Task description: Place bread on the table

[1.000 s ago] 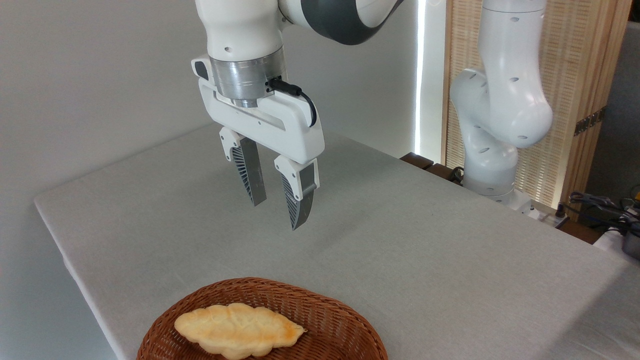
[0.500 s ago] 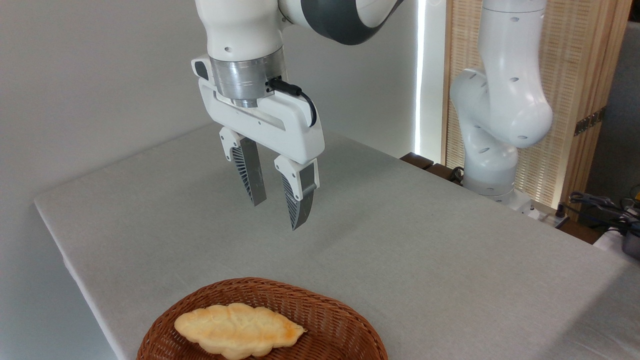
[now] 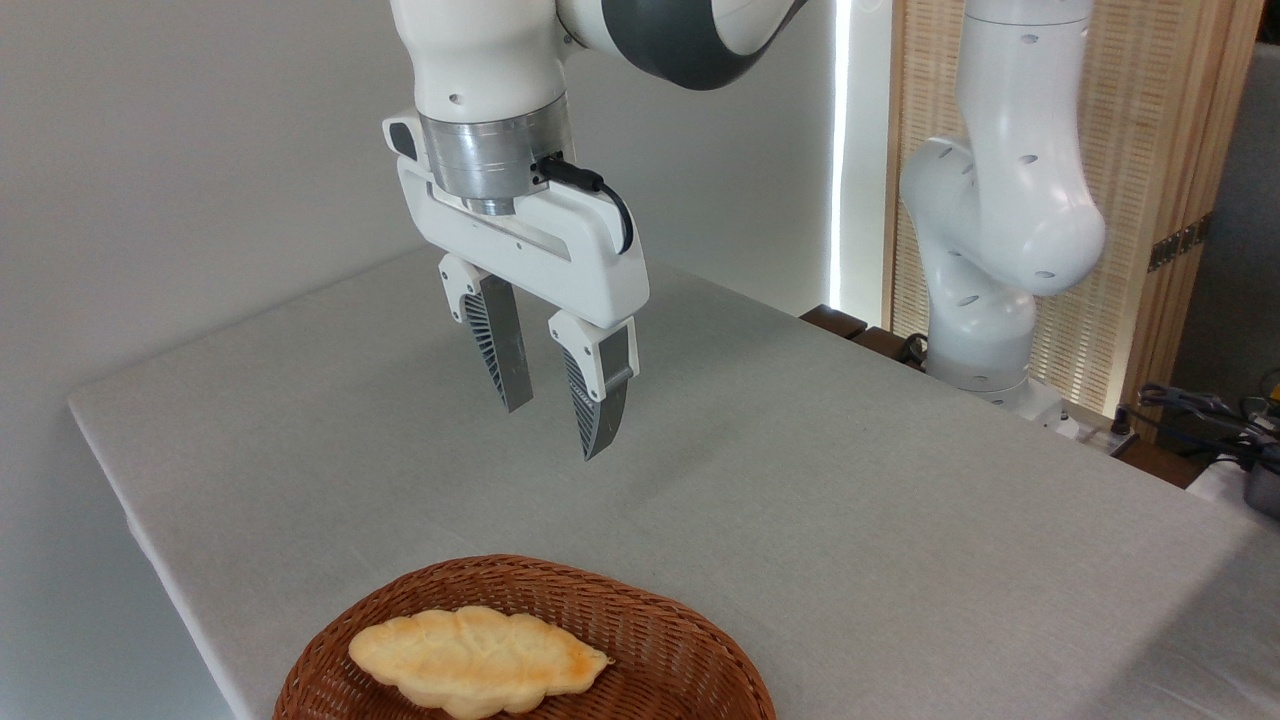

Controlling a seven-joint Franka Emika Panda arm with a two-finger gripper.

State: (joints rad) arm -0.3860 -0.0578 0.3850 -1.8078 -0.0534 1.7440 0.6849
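The bread (image 3: 478,662), a flat golden-yellow pastry with lobed edges, lies inside a brown wicker basket (image 3: 650,625) at the bottom of the view. The basket rests on the light grey table (image 3: 850,480). My gripper (image 3: 555,430) hangs well above the table, up and slightly right of the bread, pointing down. It is open, with a clear gap and nothing between its ribbed fingers (image 3: 500,345).
The arm's white base (image 3: 985,300) stands at the table's far right edge. Cables and a dark object (image 3: 1215,420) lie beyond the right edge. The table's left edge drops off near the basket; a wooden slatted screen (image 3: 1150,150) stands behind.
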